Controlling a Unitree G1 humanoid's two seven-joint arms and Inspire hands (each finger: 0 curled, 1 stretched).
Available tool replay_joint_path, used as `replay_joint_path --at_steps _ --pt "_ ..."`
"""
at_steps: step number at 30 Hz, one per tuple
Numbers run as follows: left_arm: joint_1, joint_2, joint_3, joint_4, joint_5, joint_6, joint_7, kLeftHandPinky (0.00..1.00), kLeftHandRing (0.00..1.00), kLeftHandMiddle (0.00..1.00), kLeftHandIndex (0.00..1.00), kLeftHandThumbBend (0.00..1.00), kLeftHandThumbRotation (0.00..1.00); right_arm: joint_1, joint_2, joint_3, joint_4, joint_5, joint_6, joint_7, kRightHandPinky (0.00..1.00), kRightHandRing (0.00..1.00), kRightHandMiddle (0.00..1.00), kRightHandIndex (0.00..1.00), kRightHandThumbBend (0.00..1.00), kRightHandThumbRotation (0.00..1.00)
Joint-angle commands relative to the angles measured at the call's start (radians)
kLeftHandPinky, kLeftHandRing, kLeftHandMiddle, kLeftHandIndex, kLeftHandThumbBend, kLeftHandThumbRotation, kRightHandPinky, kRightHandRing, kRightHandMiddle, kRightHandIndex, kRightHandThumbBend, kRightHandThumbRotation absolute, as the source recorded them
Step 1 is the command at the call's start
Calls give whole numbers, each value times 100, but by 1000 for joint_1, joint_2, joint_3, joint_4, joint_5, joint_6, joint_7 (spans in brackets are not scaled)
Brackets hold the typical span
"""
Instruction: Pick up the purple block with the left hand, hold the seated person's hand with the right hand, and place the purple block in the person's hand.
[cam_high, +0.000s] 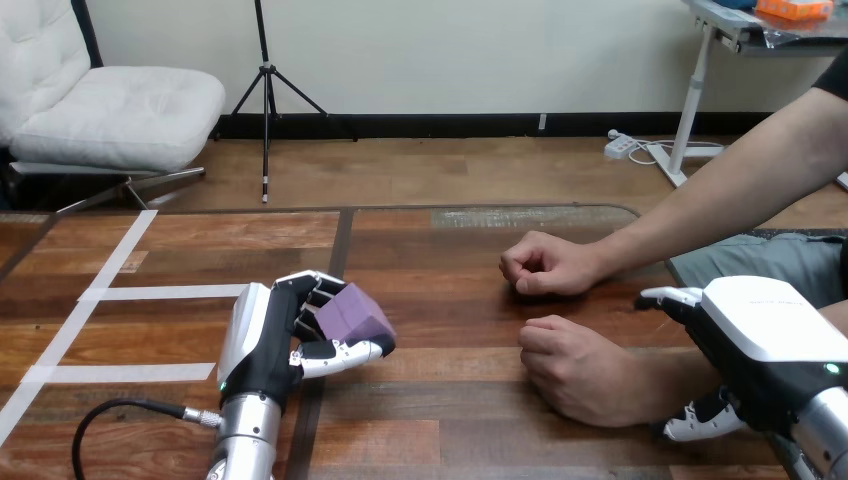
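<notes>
right hand (768, 332) sits right of the person's near fist (570, 372), grip unclear; left hand (262, 348), clamped on purple block (355, 312), should approach once that fist opens.

Clearance: bench (440, 400) centre
Bare bench lies between the purple block (354, 312) in the left robot hand (262, 345) and the person's two fists. The farther fist (545, 265) and nearer fist (570, 365) stand close together; the right robot hand (745, 340) sits at the nearer wrist.
</notes>
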Motion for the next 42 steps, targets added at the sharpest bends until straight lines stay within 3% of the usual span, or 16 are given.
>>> replay_joint_path --at_steps 1,12,24,42 --pt "-26 2 13 -54 -8 -44 3 35 40 48 50 71 16 -80 -39 4 -49 -24 25 41 87 85 85 83 86 8" --pt "-22 3 12 -66 -5 -58 9 35 40 48 50 71 16 -122 -62 26 -62 -82 81 142 85 84 84 82 88 5" --pt "-15 3 13 -75 -4 -71 13 35 40 48 50 71 16 -164 -91 41 -41 -114 82 215 83 82 83 80 89 2" --pt "-8 3 14 -82 -6 -85 9 35 40 48 50 71 16 -212 -103 74 24 -151 98 278 85 83 84 82 84 5"
